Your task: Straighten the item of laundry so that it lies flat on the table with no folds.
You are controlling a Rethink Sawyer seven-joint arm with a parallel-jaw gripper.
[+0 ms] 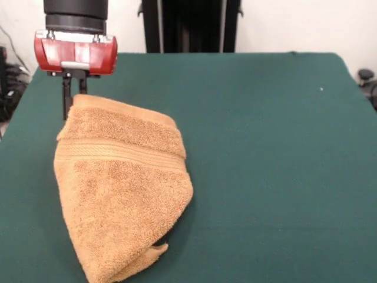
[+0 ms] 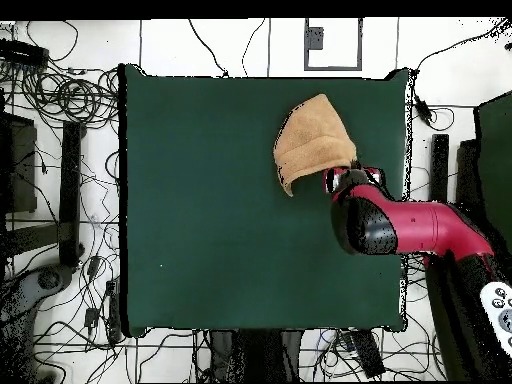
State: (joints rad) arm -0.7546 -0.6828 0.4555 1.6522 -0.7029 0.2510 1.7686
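The golden-tan towel point(image 1: 121, 194) lies folded over on itself in a rough cone shape on the dark green table point(image 1: 265, 147), at the left and reaching the near edge. A paler woven band runs across its upper part. My gripper point(image 1: 73, 106) hangs from the red wrist block at the towel's far left corner, with its dark fingers point(image 1: 66, 100) either side of that corner, shut on it. In the overhead view the towel point(image 2: 310, 140) sits near the table's point(image 2: 200, 220) top right, with the gripper point(image 2: 333, 178) at its lower right corner. No tag shows.
The red arm point(image 2: 430, 228) reaches in from the right in the overhead view. Cables and stands lie around the table on the floor. The black pedestal point(image 1: 191, 26) stands behind the table's far edge.
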